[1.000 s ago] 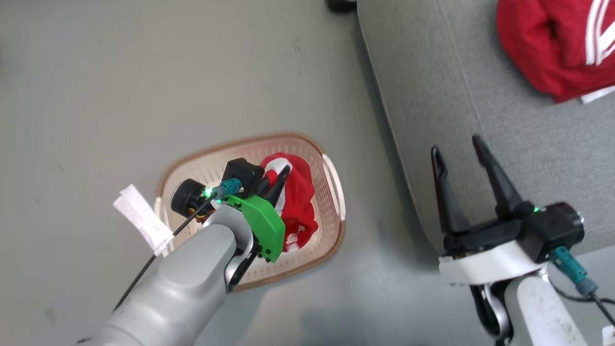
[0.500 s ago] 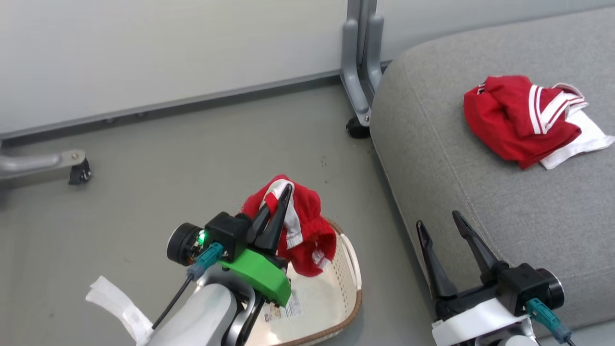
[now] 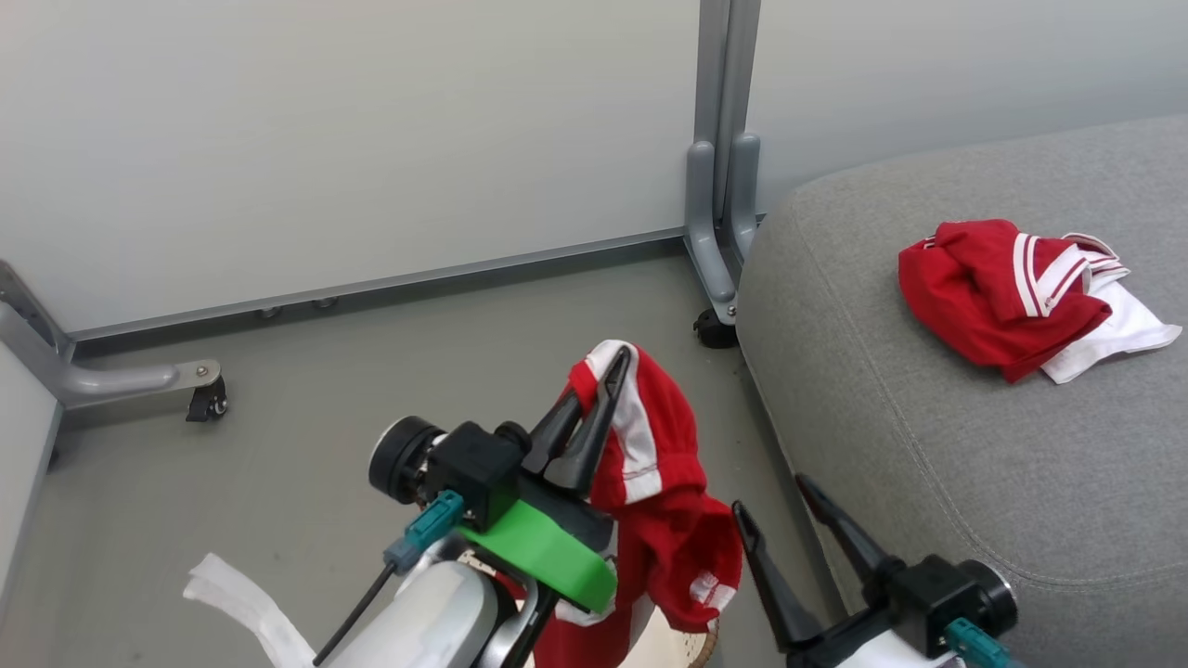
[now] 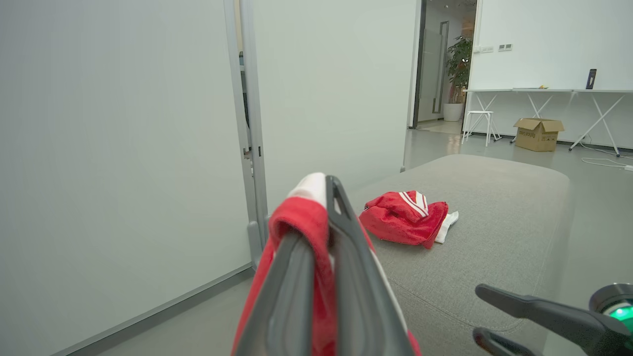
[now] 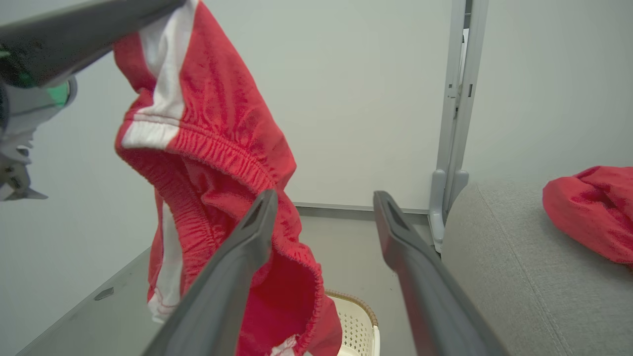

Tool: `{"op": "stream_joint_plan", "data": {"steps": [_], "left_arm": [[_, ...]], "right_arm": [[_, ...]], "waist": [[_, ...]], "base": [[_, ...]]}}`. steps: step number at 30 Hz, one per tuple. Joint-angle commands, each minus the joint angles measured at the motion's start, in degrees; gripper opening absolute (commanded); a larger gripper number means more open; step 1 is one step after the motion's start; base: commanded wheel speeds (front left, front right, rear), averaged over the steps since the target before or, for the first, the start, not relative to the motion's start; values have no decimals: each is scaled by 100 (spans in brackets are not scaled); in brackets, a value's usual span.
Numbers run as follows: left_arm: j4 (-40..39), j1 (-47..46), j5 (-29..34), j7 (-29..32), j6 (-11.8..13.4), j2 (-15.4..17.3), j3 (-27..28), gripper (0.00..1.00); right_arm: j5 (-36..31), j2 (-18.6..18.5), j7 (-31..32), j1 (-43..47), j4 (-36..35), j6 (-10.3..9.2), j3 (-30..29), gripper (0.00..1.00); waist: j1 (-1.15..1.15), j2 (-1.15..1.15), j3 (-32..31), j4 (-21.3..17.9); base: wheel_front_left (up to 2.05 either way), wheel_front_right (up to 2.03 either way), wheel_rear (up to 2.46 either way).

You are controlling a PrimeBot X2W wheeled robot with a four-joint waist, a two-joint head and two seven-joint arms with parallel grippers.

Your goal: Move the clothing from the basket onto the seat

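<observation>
My left gripper is shut on a fold of a red garment with white stripes, which hangs from it above the basket. A sliver of the cream basket with its brown rim shows beneath the cloth. A little to the right, beside the hanging cloth, my right gripper is open and holds nothing. A second red garment with white trim lies crumpled on the grey seat. The right wrist view shows the hanging garment, the basket below it and the seat at the right.
Pale partition panels stand behind, joined by a grey post whose castor foot sits at the seat's corner. Another castor foot rests on the grey floor at the left. Far off, the left wrist view shows a cardboard box under trestle tables.
The head camera has tilted up. My left gripper has lifted the red garment out of the basket and now holds it higher. The right gripper stays open.
</observation>
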Motion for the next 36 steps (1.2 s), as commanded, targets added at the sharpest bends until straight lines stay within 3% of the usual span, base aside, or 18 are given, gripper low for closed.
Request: {"op": "stream_joint_plan", "data": {"steps": [1,6,21,22,23,36], "left_arm": [[-92,-116,31,63,-39,-6,-40,0],[-372,-269,91,262,-112,-138,-257,0],[-648,-431,129,529,-226,-293,-657,0],[-650,-433,123,534,-233,-289,-662,0],[-631,-420,104,544,-230,-279,-662,0],[6,-273,162,878,-62,-91,-806,0]], "right_arm": [[57,-81,-16,-126,24,-6,223,100],[66,-214,-16,-346,82,-7,601,100],[-455,4,-16,-448,550,-7,-65,100],[-419,-1,-16,-442,593,-7,-52,37],[-334,-9,-16,-418,669,-7,6,0],[215,-102,-16,-188,828,-7,183,0]], "waist": [[1,0,36,40],[1,0,86,101],[1,0,86,205],[1,0,86,212],[1,0,84,222],[1,0,91,254]], "base": [[0,0,0],[0,0,0],[0,0,0],[0,0,0],[0,0,0],[0,0,0]]}}
